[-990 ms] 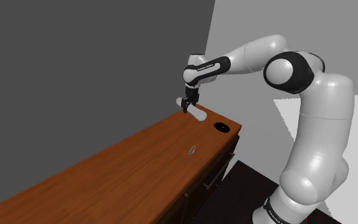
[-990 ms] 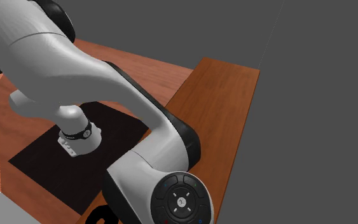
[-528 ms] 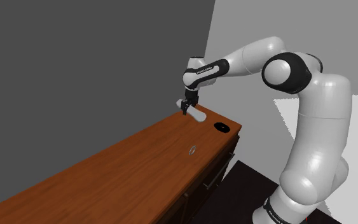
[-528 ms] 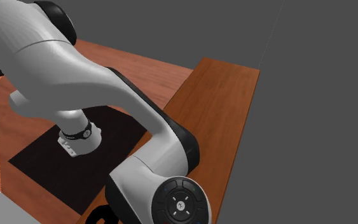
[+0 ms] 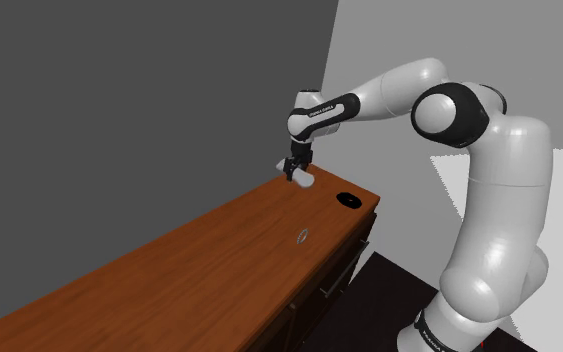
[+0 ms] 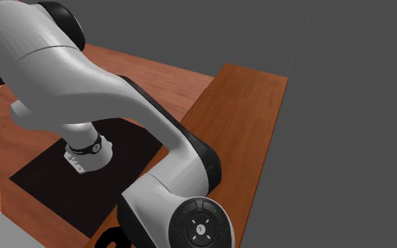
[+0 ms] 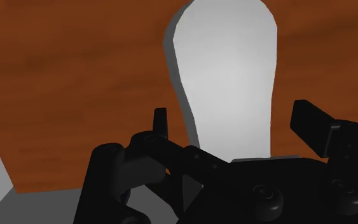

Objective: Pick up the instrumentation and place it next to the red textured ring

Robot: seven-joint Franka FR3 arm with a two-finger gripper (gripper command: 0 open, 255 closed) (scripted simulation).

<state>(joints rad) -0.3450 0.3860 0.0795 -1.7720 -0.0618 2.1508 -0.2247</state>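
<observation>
The white instrument [image 7: 225, 76] is between the open fingers [image 7: 160, 122] at the counter's [image 5: 219, 260] far corner; placement beside the ring [image 5: 302, 236] is not yet done.

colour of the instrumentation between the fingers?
Plain white shading to light grey, no pattern. The instrumentation shows best in the wrist view.

A brown wooden counter [image 5: 209, 270] runs under my jaws, and I hang over its end. A dark ring [image 5: 347, 200] lies flat on the wood near my jaws, close to the counter's end corner. A small pale ring [image 5: 302, 236] lies farther from my jaws, by the front edge, apart from the dark one.
</observation>
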